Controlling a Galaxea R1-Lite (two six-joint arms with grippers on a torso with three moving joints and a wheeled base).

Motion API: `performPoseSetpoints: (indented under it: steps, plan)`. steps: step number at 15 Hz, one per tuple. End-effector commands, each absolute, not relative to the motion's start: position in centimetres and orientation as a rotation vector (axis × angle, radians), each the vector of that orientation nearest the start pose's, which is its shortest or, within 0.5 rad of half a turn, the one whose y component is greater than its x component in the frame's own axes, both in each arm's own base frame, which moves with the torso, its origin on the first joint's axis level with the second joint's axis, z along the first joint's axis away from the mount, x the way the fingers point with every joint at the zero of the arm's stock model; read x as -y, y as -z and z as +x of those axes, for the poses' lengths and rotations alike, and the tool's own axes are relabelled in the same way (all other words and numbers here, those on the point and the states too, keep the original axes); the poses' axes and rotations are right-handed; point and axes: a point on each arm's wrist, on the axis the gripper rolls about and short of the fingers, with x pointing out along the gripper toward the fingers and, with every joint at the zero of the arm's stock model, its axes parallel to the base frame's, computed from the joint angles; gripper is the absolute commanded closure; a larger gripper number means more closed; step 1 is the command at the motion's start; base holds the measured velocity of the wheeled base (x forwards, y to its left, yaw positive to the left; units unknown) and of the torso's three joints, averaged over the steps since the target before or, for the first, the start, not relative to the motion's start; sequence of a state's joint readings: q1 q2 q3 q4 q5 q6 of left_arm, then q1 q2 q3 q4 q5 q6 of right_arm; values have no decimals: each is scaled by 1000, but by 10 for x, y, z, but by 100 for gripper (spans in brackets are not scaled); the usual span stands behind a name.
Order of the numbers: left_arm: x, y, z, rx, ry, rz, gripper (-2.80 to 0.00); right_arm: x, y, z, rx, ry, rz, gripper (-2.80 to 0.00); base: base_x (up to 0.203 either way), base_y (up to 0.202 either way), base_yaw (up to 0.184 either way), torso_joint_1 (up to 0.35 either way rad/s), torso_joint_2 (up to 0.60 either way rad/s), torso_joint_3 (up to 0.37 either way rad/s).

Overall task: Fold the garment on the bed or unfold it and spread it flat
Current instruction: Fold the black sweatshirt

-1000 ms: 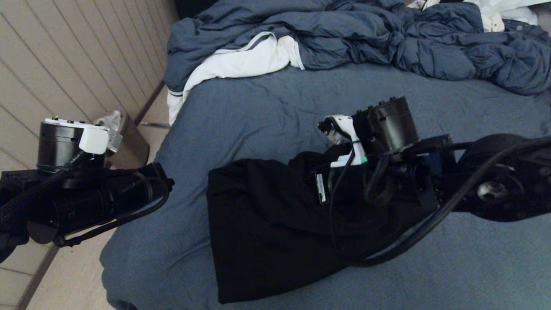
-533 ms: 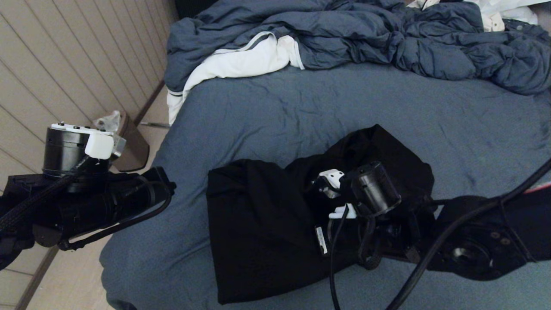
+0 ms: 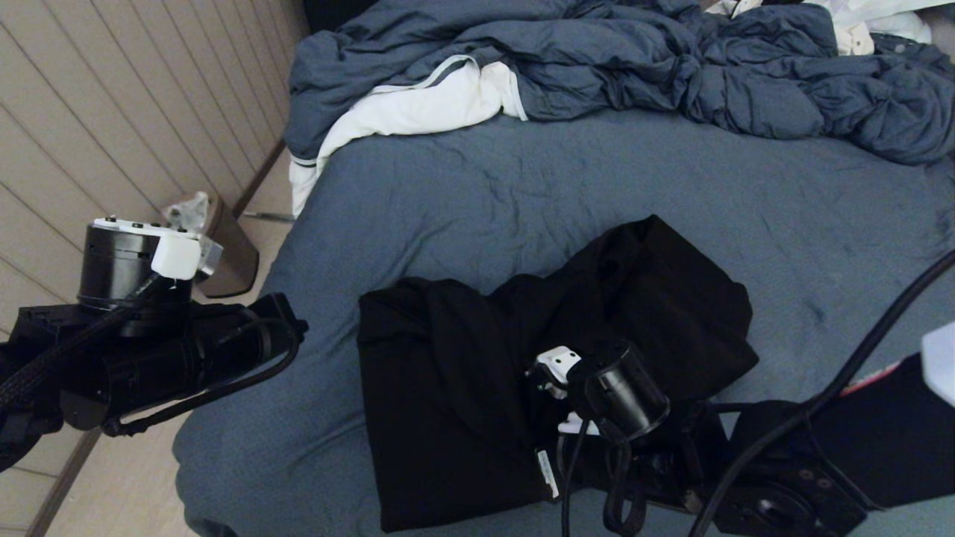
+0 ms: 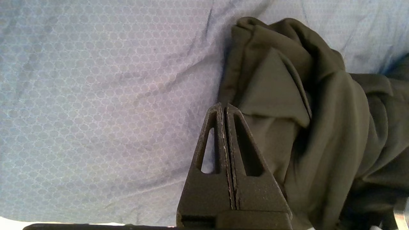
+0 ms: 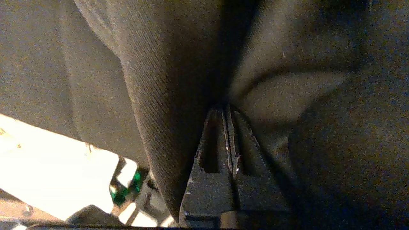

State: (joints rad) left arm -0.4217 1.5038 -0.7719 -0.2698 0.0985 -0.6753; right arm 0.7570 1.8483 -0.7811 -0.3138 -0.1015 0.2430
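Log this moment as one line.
left gripper: shut, empty, beside hoodie | right gripper: shut, against hoodie | bed: hoodie bunched

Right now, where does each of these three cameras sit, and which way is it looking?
Head view: up on the robot's head, looking forward and down over the bed at the black hoodie; both arms show, left at the bed's edge, right over the hoodie.
Left wrist view: behind the left gripper, shut, facing the sheet and the hoodie's edge.
Right wrist view: behind the right gripper, shut, pressed close into black cloth.
Shared: all three views show the hoodie; head and left wrist views also share the blue sheet.
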Motion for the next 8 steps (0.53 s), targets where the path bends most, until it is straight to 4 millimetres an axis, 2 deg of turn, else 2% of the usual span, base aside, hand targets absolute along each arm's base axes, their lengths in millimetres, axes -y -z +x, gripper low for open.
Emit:
performPoseSetpoints:
  steps: [1,5,8]
  plan:
    - [101,-192,231,-537,150,-542,0,-212,-104,230,-733,-532,-78,0,0,0,0,0,0,0]
    - [100,-194,228,-529,160,-548,0,-200,-140,233,-617,-517,-26,0,0,0,0,0,0,0]
    - [100,-200,223,-483,247,-580,0,-182,-175,215,-541,-527,8,0,0,0,0,0,0,0]
